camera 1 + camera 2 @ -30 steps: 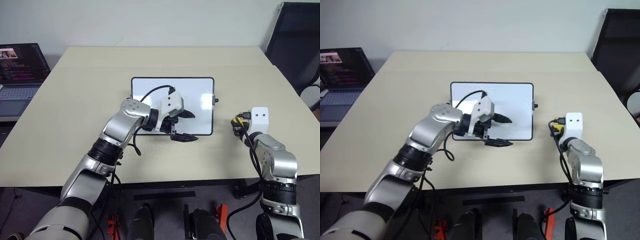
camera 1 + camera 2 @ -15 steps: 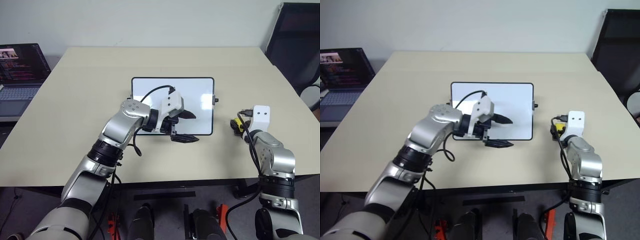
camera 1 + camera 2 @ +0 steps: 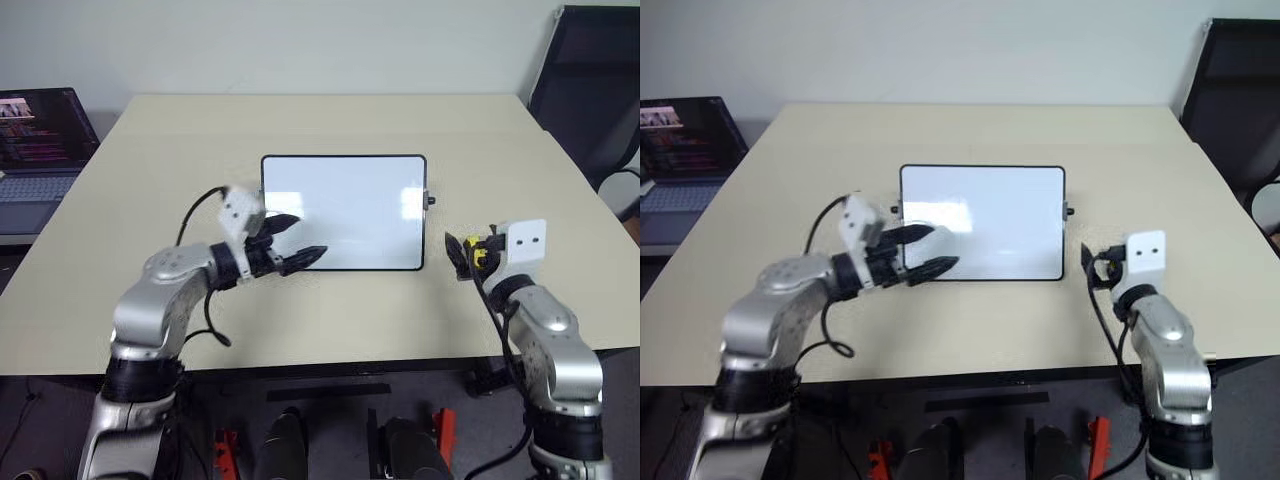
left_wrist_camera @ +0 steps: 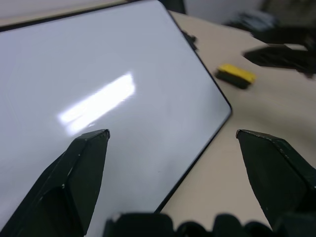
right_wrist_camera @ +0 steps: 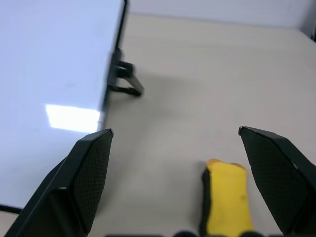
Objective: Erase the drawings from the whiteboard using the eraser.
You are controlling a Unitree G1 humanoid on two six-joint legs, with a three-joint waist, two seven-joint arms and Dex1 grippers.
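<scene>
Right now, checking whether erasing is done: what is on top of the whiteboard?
The whiteboard shows only glare, no marks. The left hand covers its near-left corner.

Beige table [image 3: 330, 115] in the middle, a faint seam across its far part. Behind it a plain pale wall [image 3: 300, 40] — evenly lit, no hard shadows. Off the table's left edge an open laptop [image 3: 40, 140], screen lit. At the far right a dark chair [image 3: 590, 80] — back only. Dark floor [image 3: 330, 400] below the near edge.
</scene>
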